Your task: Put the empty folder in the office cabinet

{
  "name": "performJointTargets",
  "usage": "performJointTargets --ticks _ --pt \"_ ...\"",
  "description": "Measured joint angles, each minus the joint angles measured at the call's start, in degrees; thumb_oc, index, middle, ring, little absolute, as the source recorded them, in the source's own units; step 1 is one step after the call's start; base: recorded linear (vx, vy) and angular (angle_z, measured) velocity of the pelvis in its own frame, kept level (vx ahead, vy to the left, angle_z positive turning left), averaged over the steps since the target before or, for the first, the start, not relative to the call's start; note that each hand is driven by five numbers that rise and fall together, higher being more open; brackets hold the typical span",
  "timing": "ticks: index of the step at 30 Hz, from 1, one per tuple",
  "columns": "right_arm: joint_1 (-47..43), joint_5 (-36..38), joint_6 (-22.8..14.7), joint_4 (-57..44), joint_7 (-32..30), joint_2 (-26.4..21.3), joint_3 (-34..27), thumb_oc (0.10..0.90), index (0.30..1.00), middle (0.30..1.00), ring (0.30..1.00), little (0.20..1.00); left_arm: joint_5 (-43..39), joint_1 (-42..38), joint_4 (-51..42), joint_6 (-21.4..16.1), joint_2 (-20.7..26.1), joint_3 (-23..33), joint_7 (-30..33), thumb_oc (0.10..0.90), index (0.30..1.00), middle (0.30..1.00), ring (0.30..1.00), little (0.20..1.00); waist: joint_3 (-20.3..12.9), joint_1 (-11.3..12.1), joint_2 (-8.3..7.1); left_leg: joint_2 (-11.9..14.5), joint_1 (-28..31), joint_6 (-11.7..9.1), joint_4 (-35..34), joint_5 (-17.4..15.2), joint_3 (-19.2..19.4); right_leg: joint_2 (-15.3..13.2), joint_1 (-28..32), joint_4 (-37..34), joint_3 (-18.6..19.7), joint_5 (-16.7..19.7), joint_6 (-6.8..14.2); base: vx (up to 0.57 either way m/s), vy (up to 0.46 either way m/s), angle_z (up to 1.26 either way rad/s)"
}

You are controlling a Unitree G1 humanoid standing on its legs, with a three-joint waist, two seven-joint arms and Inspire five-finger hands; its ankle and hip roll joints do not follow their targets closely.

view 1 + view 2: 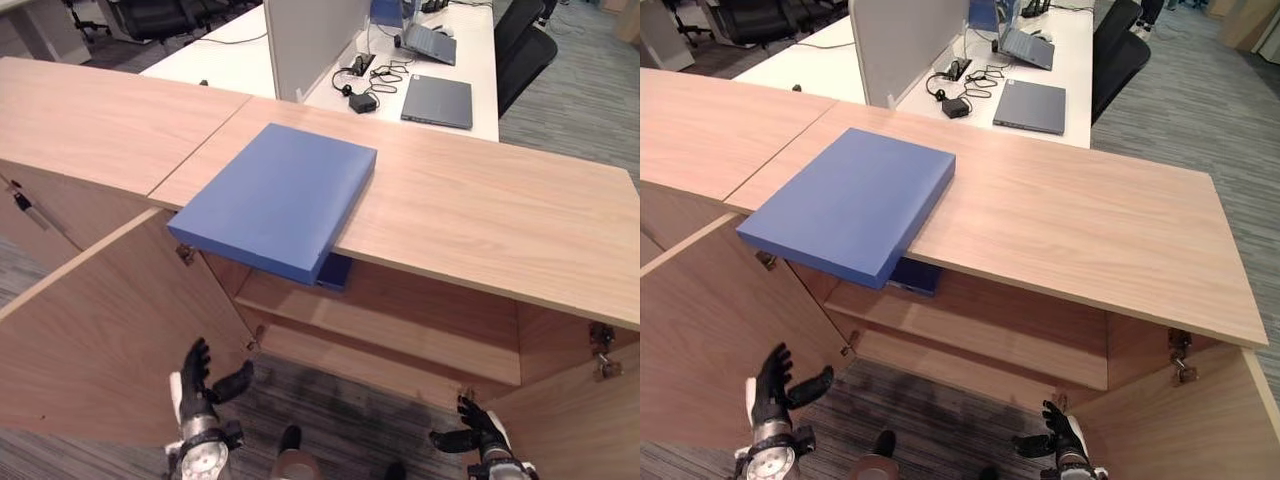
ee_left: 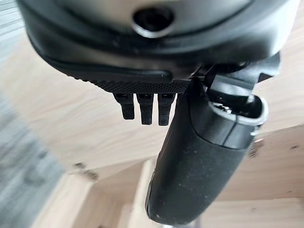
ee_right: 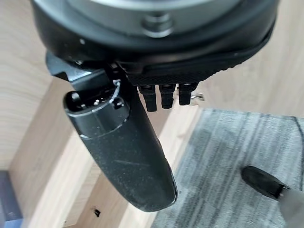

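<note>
A thick blue folder [image 1: 273, 197] lies flat on the wooden cabinet top [image 1: 480, 215], one corner jutting out over the open front. Below it the cabinet [image 1: 400, 320] stands with both doors swung wide and a shelf inside. A second blue item [image 1: 334, 271] shows just under the folder's overhanging corner. My left hand [image 1: 200, 385] hangs low in front of the left door, fingers straight and spread, holding nothing. My right hand [image 1: 478, 428] is low by the right door, open too. Both wrist views show straight fingers [image 2: 145, 108] and an extended thumb [image 3: 123, 147].
The left door [image 1: 110, 320] stands open beside my left hand; the right door [image 1: 580, 410] is beside my right hand. Behind the cabinet a white desk [image 1: 440, 60] carries laptops, cables and a grey divider panel. Office chairs stand further back.
</note>
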Motion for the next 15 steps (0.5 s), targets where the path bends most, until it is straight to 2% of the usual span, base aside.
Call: performJointTargets --ticks 4,6,9,10,15 --pt "-0.52 -0.01 0.0 -0.08 -0.65 1.04 0.05 0.8 0.9 0.9 0.9 0.9 0.27 -0.52 -5.56 0.02 0.51 0.26 2.92 0.8 0.9 0.9 0.9 0.9 0.01 0.27 -1.35 -0.47 -0.13 0.13 -0.13 -0.06 -0.25 -0.46 -0.02 0.0 -0.34 -0.12 0.28 0.02 0.014 0.04" --pt "-0.58 -0.03 -0.05 -0.2 -0.87 1.09 0.15 0.8 0.9 0.9 0.9 0.9 3.13 -1.12 -8.04 0.1 0.84 0.62 5.2 0.8 0.9 0.9 0.9 0.9 0.02 0.28 -1.56 -0.59 -0.15 0.61 -0.22 -0.31 -0.21 -0.72 -0.06 0.0 -0.34 -0.1 0.43 0.0 0.0 0.0" --pt "-0.49 -0.03 -0.09 -0.19 -1.37 1.28 0.3 0.8 0.9 0.9 0.9 0.9 12.84 -2.8 -10.21 0.57 3.89 2.01 11.3 0.8 0.9 0.9 0.9 0.9 0.0 0.27 -1.56 -0.58 0.04 0.76 -0.79 -0.22 -0.05 -0.79 -0.29 -0.01 -0.19 -0.11 0.53 0.01 0.011 -0.02" --pt "-0.53 -0.04 -0.32 -0.19 -1.4 1.28 0.31 0.8 0.9 0.9 0.9 0.9 18.52 -2.69 -10.68 1.61 6.57 2.18 12.75 0.8 0.9 0.9 0.9 0.9 0.01 0.28 -1.55 -0.53 0.09 0.78 -0.98 -0.17 0.19 -0.7 -0.45 0.0 0.01 -0.13 0.54 0.01 0.024 -0.05" --pt "-0.48 -0.01 -1.28 0.05 -1.56 1.25 0.28 0.8 0.9 0.9 0.9 0.9 29.74 -1.96 -12.71 2.0 12.29 3.66 14.05 0.8 0.9 0.9 0.9 0.9 0.01 0.26 -1.25 -0.56 0.26 0.49 -1.04 0.01 0.41 -0.97 -0.5 -0.02 0.28 -0.16 0.6 0.0 0.004 -0.01"
